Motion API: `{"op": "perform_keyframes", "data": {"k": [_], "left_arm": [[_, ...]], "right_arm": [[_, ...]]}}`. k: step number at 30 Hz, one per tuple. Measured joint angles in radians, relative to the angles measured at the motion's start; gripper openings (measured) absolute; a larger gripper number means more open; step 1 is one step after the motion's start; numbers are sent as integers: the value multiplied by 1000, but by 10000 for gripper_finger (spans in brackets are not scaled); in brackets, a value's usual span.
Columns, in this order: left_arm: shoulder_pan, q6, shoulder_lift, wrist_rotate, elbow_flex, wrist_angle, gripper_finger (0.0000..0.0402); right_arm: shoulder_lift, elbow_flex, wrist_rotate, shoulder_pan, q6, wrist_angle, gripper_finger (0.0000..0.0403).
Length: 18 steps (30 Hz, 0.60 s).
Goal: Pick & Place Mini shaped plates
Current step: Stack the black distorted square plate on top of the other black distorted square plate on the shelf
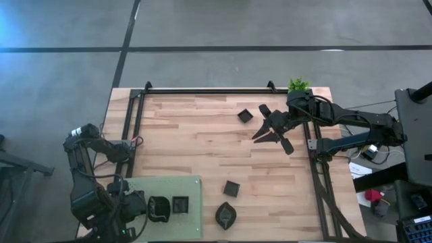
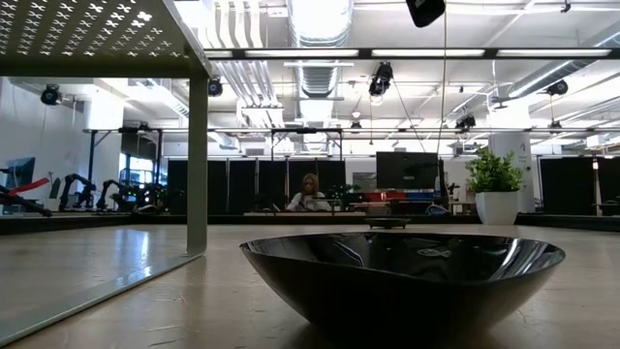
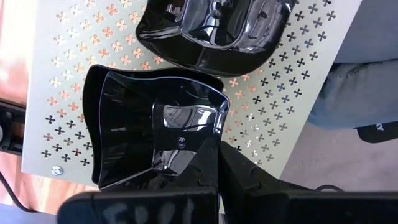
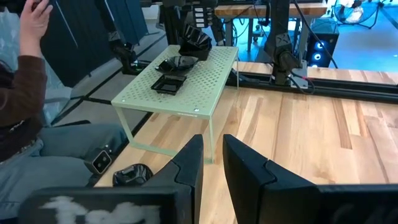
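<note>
Small black mini shaped plates lie about. A square one (image 1: 245, 116), another square one (image 1: 231, 188) and a leaf-like one (image 1: 225, 214) rest on the wooden table; the leaf-like one fills the low view (image 2: 402, 276). More sit on the raised light green perforated mat (image 1: 145, 185), among them a flat square one (image 4: 169, 84) and a round one (image 4: 177, 62). My left gripper (image 3: 221, 162) is over the mat, shut on a deep wavy-rimmed square plate (image 3: 143, 118). My right gripper (image 1: 264, 128) hovers beside the far square plate, open by a narrow gap (image 4: 213, 146), holding nothing. My left gripper has the wavy square plate by a corner of its rim (image 3: 219, 127). One finger (image 3: 199, 165) stands inside the dish and the other (image 3: 249, 180) outside it, coming from above. The plate sits tilted in another black plate on the green mat.
A small green potted plant (image 1: 298, 85) stands at the table's far right corner. Black rails (image 1: 202, 91) frame the table. The mat stands on thin legs (image 2: 198, 165). A person sits at the near edge (image 4: 37, 93), with a leg beside the mat (image 3: 360, 93).
</note>
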Motion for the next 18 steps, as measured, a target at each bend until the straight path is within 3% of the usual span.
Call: {"op": "perform_keyframes", "data": {"k": [6,18], "left_arm": [[0,-25,0,0,0,0,10],[0,-69,0,0,0,20,80]], "right_arm": [[0,0,0,0,0,0,57],[0,0,0,0,-4,0,57]]}}
